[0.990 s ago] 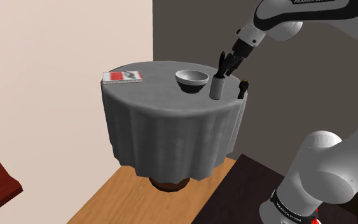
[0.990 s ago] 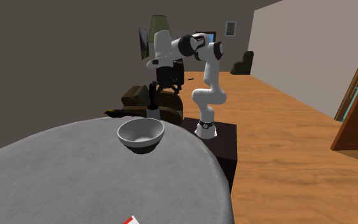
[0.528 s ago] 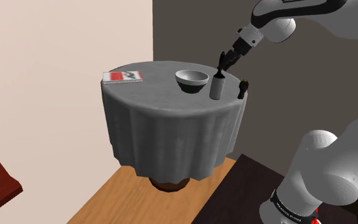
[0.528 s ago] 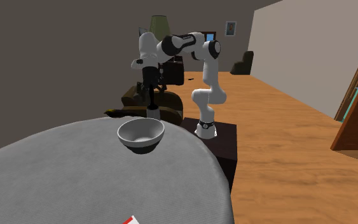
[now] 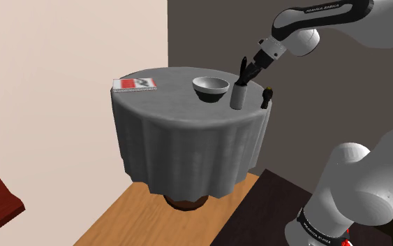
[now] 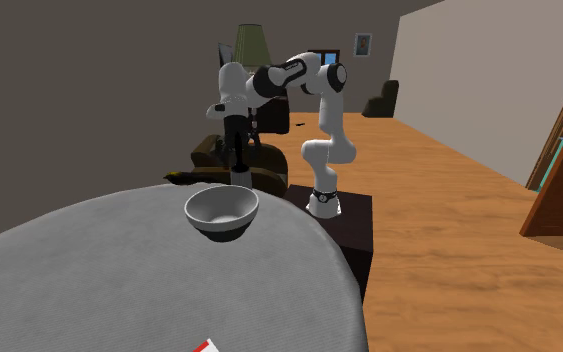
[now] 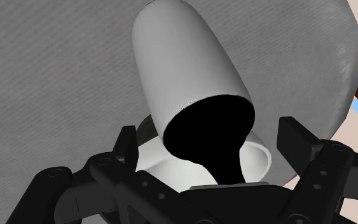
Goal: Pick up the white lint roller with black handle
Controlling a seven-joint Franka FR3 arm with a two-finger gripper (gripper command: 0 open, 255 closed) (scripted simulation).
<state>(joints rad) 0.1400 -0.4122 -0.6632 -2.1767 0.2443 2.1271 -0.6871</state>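
Observation:
The lint roller (image 5: 237,97) stands upright on the round grey-clothed table (image 5: 181,133), near the edge closest to the arm. It is a white cylinder with a black handle (image 5: 242,73) on top. My gripper (image 5: 248,68) slants down onto that handle from the shoulder view's upper right. In the wrist view the roller (image 7: 184,63) points its black handle end (image 7: 212,130) at the camera. The gripper (image 7: 210,137) is open, and each finger stands a small gap away from the handle. From the second exterior view, the gripper (image 6: 235,145) hangs over the roller (image 6: 237,172) behind the bowl.
A white bowl (image 5: 210,87) sits just beside the roller, toward the table's middle, also in the second exterior view (image 6: 222,211). A red and white book (image 5: 134,84) lies at the far edge. A small dark object (image 5: 267,96) lies on the rim beside the roller.
The wrist and forearm swung to a flatter pose. The gripper rose slightly, then came back down around the handle. The roller stayed in place on the table.

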